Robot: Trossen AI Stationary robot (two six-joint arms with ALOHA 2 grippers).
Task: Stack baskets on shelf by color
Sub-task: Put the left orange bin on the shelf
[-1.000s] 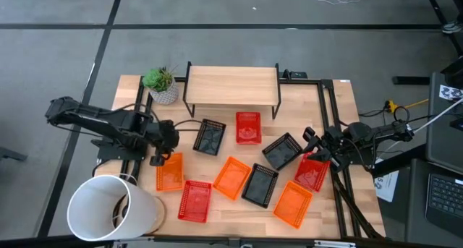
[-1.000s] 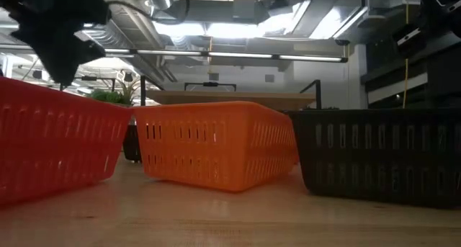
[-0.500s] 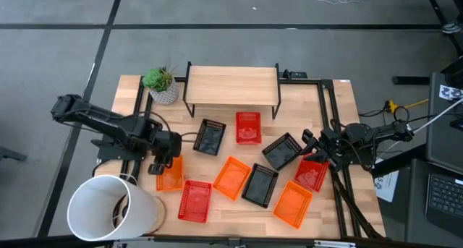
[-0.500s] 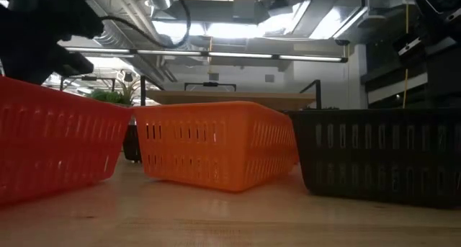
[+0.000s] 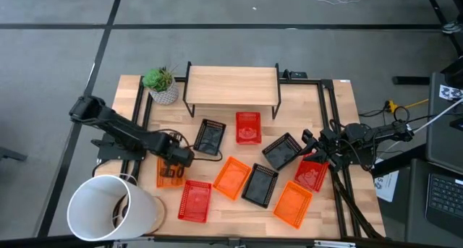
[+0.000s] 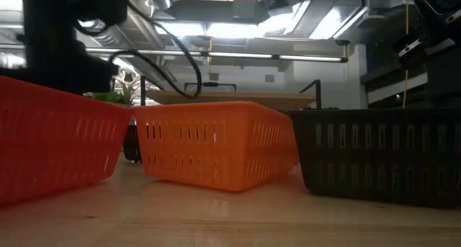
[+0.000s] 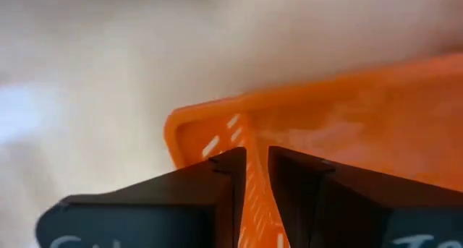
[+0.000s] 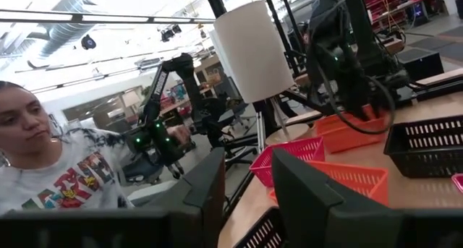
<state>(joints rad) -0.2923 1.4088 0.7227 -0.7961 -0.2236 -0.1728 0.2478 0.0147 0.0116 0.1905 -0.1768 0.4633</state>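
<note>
Orange basket [image 7: 347, 132] wall sits, not yet pinched, at left gripper [image 7: 250, 186] fingers.

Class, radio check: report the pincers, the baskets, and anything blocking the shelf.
Left pincer part open at wall of orange basket. Right pincer waiting over red basket, grip unclear. Shelf bare; red basket and black basket lie before it.

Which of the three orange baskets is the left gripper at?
The leftmost orange basket; the left gripper has its fingers part open at one wall of it. The other two lie free.
</note>
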